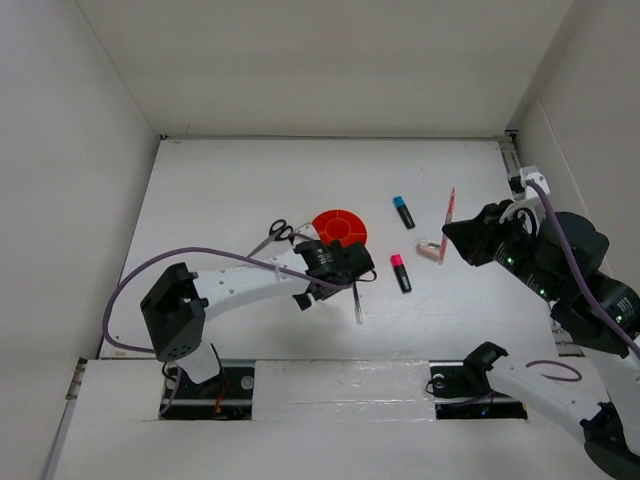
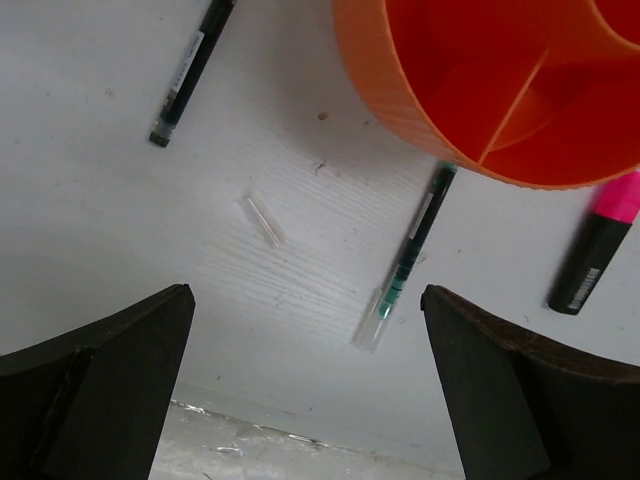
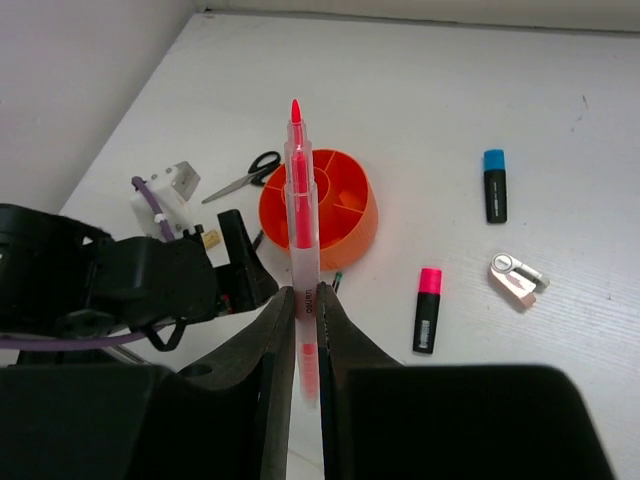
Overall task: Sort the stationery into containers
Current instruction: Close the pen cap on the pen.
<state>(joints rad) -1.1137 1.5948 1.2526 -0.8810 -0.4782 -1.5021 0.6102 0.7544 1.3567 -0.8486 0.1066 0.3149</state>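
- My right tool (image 3: pixel 305 312) pinches the pink pen (image 3: pixel 297 190) at about mid-barrel. Both fingers (image 3: pixel 272 350) press against it, and the pink tip points away from the wrist.
- That tool hangs toward the right edge of the counter (image 1: pixel 220 180), about midway between the near and far edges.
- My left tool (image 2: pixel 305 300) is spread wide with nothing between its fingers (image 2: pixel 110 380). It sits over the counter on the near side of the organizer (image 2: pixel 420 100).
- The organizer stands at about the middle of the counter.
- A pen (image 2: pixel 410 250) lies under the left tool with its far end at the organizer's wall. I cannot tell whether it touches the wall.
- A clear piece (image 2: pixel 262 220) lies beside that pen, and a second pen (image 2: pixel 190 70) lies beyond it, well apart.
- The scissors (image 1: pixel 272 236) lie just beside the organizer, on the side facing the left edge.
- The pink highlighter (image 1: pixel 400 272) lies on the organizer's right, toward the near edge.
- The blue highlighter (image 1: pixel 403 211) also lies on its right, toward the far edge.
- The sharpener (image 1: pixel 430 248) lies between the highlighters and the right tool.
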